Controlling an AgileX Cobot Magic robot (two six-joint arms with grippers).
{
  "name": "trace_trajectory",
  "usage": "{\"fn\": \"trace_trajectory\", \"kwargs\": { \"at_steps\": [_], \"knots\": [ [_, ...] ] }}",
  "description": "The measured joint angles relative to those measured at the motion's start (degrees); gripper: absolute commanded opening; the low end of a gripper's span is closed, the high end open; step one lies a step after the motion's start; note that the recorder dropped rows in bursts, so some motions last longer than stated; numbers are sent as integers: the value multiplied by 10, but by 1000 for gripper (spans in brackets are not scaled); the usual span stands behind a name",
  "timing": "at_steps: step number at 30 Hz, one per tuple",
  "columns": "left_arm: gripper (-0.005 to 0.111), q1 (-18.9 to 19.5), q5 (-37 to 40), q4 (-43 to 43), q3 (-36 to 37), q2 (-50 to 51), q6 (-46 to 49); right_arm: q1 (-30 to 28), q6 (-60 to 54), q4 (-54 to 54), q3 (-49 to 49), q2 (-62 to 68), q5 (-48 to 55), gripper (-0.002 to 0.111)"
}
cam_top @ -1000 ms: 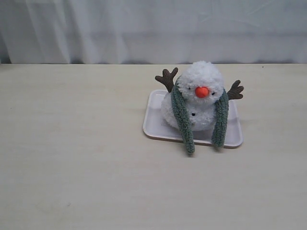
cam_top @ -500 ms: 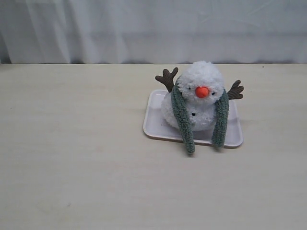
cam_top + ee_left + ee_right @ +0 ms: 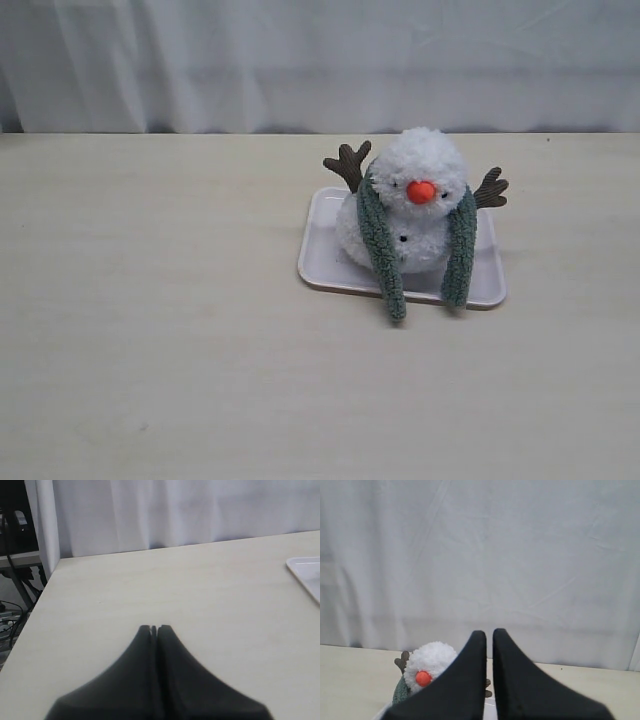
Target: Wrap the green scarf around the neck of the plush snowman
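While the white tray [image 3: 322, 258] is sitting on the pale table [image 3: 150, 350], a little right of the middle in the exterior view, it is carrying the plush snowman [image 3: 428, 160], which is sitting upright and facing the camera with its orange nose [image 3: 421, 190] pointing forward. The green scarf [image 3: 380, 245] is lying around the back of the snowman's neck [image 3: 415, 213], and its two ends are hanging down the front of the body, one on each side, uncrossed. The left-hand end is trailing over the tray's front rim onto the table; the right-hand end is reaching about to that rim.

The left gripper [image 3: 154, 628] is hovering over bare table well apart from the toy, its jaws clenched together on nothing, with only a corner of the tray [image 3: 307, 572] showing in its wrist view. The right gripper [image 3: 489, 632] is likewise pressed closed and empty, with a thin slit between its fingers, and is looking toward the white curtain [image 3: 520, 555] with the snowman [image 3: 432, 661] and a bit of scarf [image 3: 400, 692] below it.

Compared with a second ago, the exterior view is showing no shift: snowman, scarf and tray are lying exactly as they were.
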Motion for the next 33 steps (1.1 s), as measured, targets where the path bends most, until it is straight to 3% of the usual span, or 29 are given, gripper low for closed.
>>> {"fn": "trace_trajectory", "kwargs": {
  "at_steps": [28, 33],
  "knots": [
    [0, 0, 0, 0, 0, 0, 0, 0, 1, 0, 0, 0, 0, 4],
    [0, 0, 0, 0, 0, 0, 0, -37, 1, 0, 0, 0, 0, 4]
  ]
}}
